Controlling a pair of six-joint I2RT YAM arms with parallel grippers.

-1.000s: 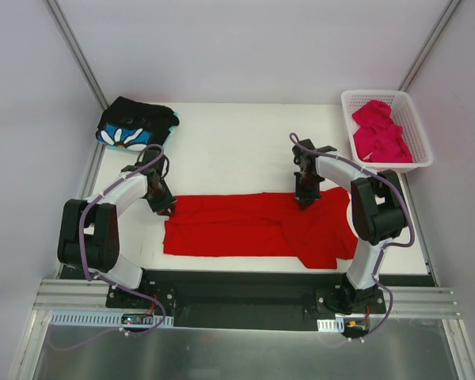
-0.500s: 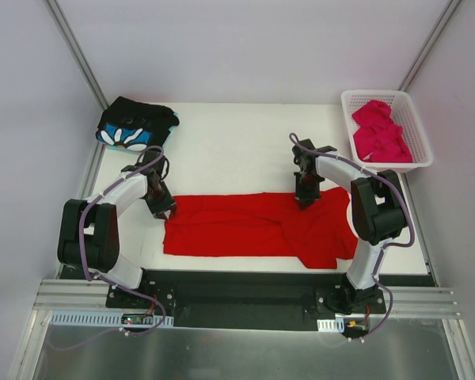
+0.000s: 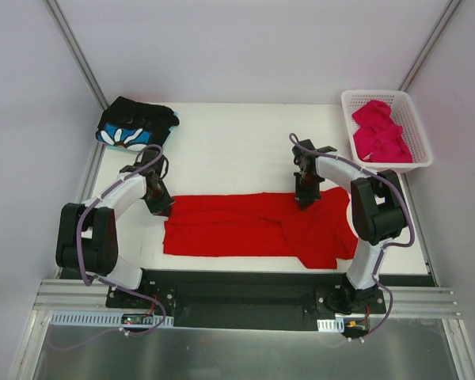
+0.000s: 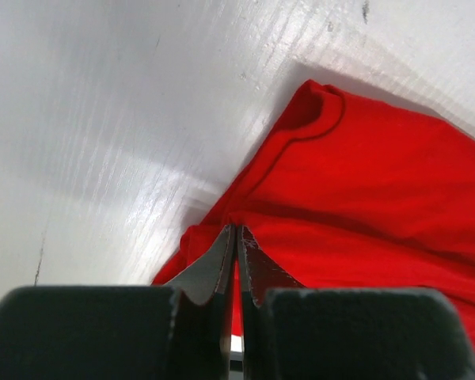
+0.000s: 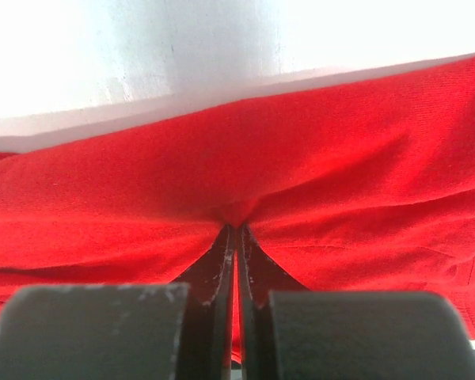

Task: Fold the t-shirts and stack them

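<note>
A bright red t-shirt (image 3: 253, 226) lies in a long strip across the near half of the table. My left gripper (image 3: 163, 209) is shut on its far left corner; in the left wrist view the cloth (image 4: 364, 198) bunches at the closed tips (image 4: 236, 229). My right gripper (image 3: 303, 200) is shut on the shirt's far edge right of centre, the red fabric (image 5: 245, 174) puckering into its tips (image 5: 237, 228). A folded black t-shirt with blue-and-white flowers (image 3: 134, 124) lies at the far left corner. A magenta-pink t-shirt (image 3: 380, 132) lies crumpled in the basket.
The white lattice basket (image 3: 416, 127) stands at the far right corner of the white table (image 3: 229, 150). Grey walls enclose the table on three sides. A black rail with both arm bases runs along the near edge.
The left gripper closed on the red shirt's far left corner, shifting slightly away from the near edge. The right arm has stayed still.
</note>
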